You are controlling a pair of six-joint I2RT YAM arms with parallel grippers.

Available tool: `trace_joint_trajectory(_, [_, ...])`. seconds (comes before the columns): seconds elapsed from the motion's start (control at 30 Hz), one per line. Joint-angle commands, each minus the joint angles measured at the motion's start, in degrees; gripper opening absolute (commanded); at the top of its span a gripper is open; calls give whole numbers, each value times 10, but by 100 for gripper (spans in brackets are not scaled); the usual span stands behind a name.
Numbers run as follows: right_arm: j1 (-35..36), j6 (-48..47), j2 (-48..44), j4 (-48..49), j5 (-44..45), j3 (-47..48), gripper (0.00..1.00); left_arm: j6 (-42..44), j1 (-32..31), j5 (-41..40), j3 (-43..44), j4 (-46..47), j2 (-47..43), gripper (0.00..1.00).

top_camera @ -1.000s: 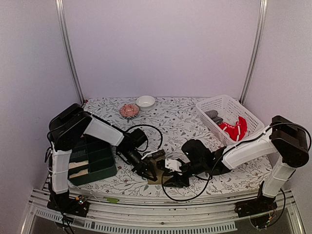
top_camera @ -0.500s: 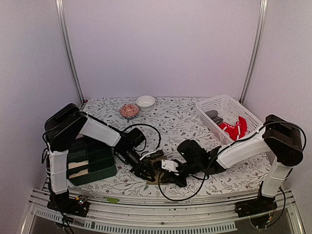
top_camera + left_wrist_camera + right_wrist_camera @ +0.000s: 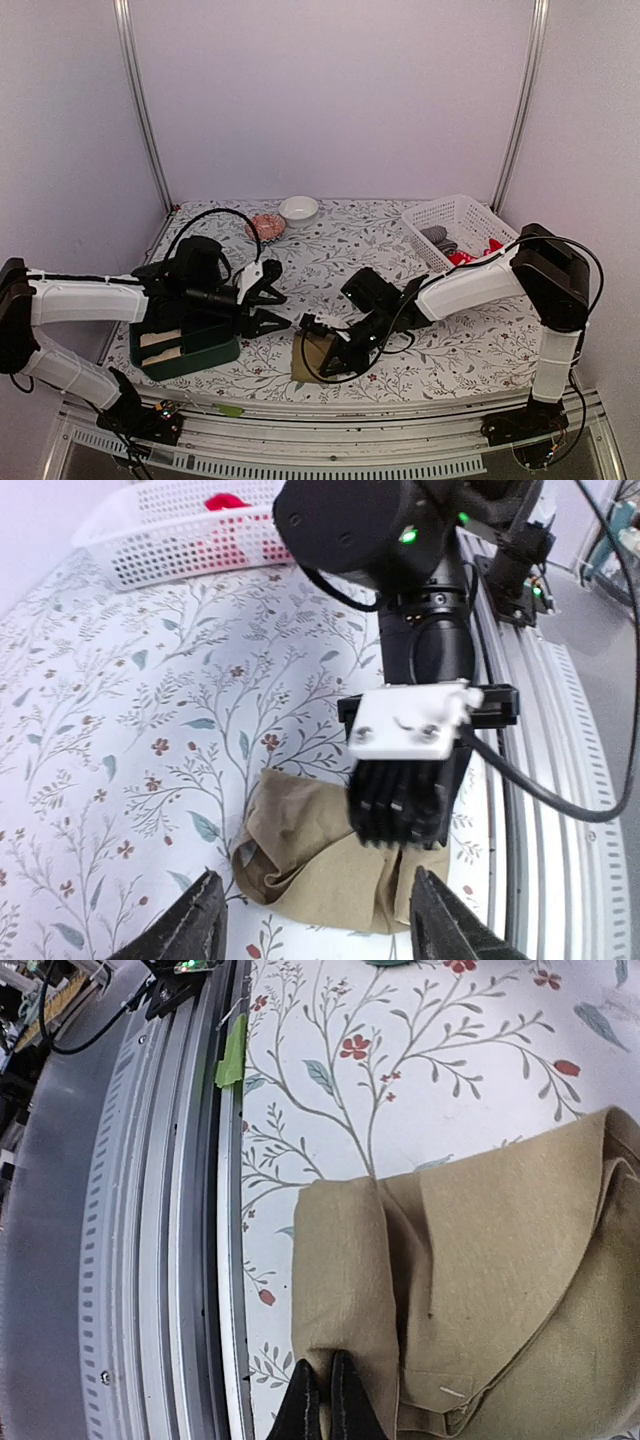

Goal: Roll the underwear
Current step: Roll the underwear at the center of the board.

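Your left end effector (image 3: 270,308) has backed off, open; the right end effector (image 3: 320,1392) alone pinches the khaki underwear (image 3: 480,1290), so it must do the rolling.

Left arm (image 3: 85,297): stretched low and long from the left side, white forearm near level, wrist aimed right toward centre of worktop. Left tool (image 3: 272,308): jaws parted wide, one finger above the other in the top view, nothing between them.

Right arm (image 3: 470,288): elbow high at the right, forearm sloping down and inward, wrist bent toward the near edge. Right tool (image 3: 335,357): jaws closed, fingertips (image 3: 322,1395) together, pinching the edge of the underwear (image 3: 480,1290). The tools sit near each other, not touching.
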Motion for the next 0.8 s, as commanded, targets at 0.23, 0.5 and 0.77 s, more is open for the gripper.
trace_joint_trajectory(0.23, [-66, 93, 125, -141, -164, 109, 0, 2, -137, -242, -168, 137, -137, 61])
trace_joint_trajectory(0.5, [-85, 124, 183, -173, -203, 144, 0, 71, -222, -266, -143, 120, -44, 59])
trace_joint_trajectory(0.77, [-92, 127, 203, -174, -217, 147, 0, 126, -229, -268, -97, 130, 51, 55])
